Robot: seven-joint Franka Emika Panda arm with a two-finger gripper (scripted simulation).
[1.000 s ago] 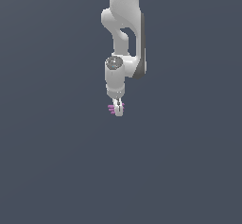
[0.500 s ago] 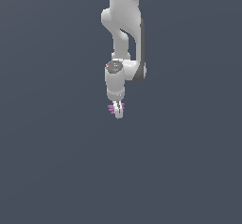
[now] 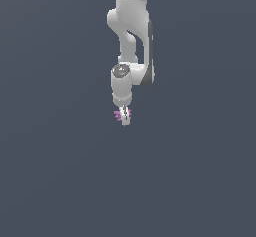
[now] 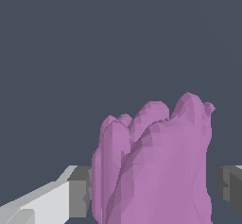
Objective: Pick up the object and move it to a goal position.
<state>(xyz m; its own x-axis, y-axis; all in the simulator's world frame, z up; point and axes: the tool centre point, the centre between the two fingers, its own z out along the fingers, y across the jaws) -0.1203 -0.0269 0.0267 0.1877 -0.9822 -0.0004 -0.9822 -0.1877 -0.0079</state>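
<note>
Gripper clamped on the ridged purple object; best kept squeezed firmly, carried slowly and level toward the goal.

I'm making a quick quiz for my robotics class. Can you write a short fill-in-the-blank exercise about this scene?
1. The object between the fingers of the gripper is ____ in colour.
2. The arm is ____ in colour.
3. In the exterior view the arm reaches ____ from the upper edge of the picture.
4. In the wrist view, the object's upper edge shows rounded ____.

Missing words: purple; white; down; ridges
</note>
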